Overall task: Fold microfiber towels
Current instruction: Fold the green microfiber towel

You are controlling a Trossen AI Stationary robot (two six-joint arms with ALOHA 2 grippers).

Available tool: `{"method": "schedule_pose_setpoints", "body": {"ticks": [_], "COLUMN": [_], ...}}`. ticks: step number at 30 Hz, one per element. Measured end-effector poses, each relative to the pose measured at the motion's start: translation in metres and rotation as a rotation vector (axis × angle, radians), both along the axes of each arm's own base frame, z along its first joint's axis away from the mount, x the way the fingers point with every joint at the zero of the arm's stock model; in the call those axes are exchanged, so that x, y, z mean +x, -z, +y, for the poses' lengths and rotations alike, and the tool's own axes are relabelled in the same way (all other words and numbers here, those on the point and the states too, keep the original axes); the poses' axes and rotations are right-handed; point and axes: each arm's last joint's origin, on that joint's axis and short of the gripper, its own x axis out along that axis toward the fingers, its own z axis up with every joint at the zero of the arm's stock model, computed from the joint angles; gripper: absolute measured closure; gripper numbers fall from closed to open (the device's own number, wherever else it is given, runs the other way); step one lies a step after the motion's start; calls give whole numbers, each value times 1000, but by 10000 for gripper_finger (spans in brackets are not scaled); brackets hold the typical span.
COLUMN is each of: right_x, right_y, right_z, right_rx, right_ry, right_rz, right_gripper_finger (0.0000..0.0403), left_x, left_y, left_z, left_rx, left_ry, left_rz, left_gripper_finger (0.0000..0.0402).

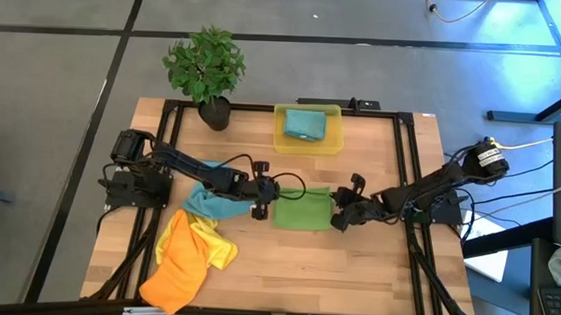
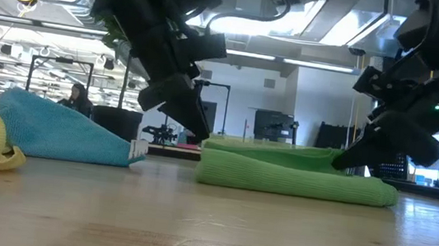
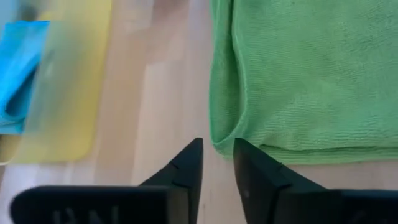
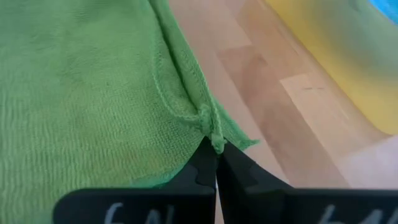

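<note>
A wooden table (image 1: 351,272) carries everything, with an open lit room beyond its far edge. Nearest the front edge, toward the left corner, an orange towel (image 1: 178,275) and a yellow towel (image 1: 203,244) lie crumpled together, with a teal towel (image 1: 213,204) bunched just behind them. At the middle of the table sits the green towel (image 1: 302,210), already doubled over, and I work it from both ends. My right claw (image 4: 214,149) is clenched on its right-hand corner, the layered hem pinched between the fingertips. My left claw (image 3: 217,152) stands at the left edge with its fingers a little parted and nothing between them; the cloth's corner lies just ahead, released. To finish this fold well, I judge I should let the right corner down level with the hem below it, keep the layers stacked, and part the fingers without dragging the cloth sideways; a snagged loop could pull the fold askew. Farther back, by the far edge, the yellow bin (image 1: 330,140) holds a folded teal towel (image 1: 303,124), and a potted plant (image 1: 207,71) stands at the far left corner.
</note>
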Motion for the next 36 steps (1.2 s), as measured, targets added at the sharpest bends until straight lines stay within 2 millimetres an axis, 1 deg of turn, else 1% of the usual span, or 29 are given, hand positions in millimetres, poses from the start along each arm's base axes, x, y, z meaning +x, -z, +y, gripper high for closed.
{"method": "schedule_pose_setpoints", "body": {"ticks": [5, 9, 16, 21, 25, 30, 32, 36], "right_x": [2, 3, 4, 7, 11, 15, 18, 24], "right_y": [0, 0, 0, -3, -8, -13, -16, -26], "right_z": [-6, -10, -14, -13, -12, -11, -8, -1], "right_rx": [-13, 7, 12, -4, -13, -33, -38, -24], "right_ry": [16, 48, 68, 62, 41, 4, -21, -117], "right_rz": [7, -4, -8, -45, -92, -139, -171, -259], "right_gripper_finger": [403, 392, 340, 304, 298, 298, 298, 297], "left_x": [0, -1, 1, 0, 1, 1, 0, 5], "left_y": [0, 0, -4, -4, -4, -4, -8, -20], "left_z": [-2, -9, -32, -44, -43, -44, -43, -45], "left_rx": [6, -13, -108, -114, -109, -148, -145, -159], "left_ry": [-11, -13, -24, 8, -4, -53, -67, -43], "left_rz": [-6, -18, -110, -125, -133, -158, -175, -275], "left_gripper_finger": [305, 304, 304, 304, 304, 304, 305, 311]}}
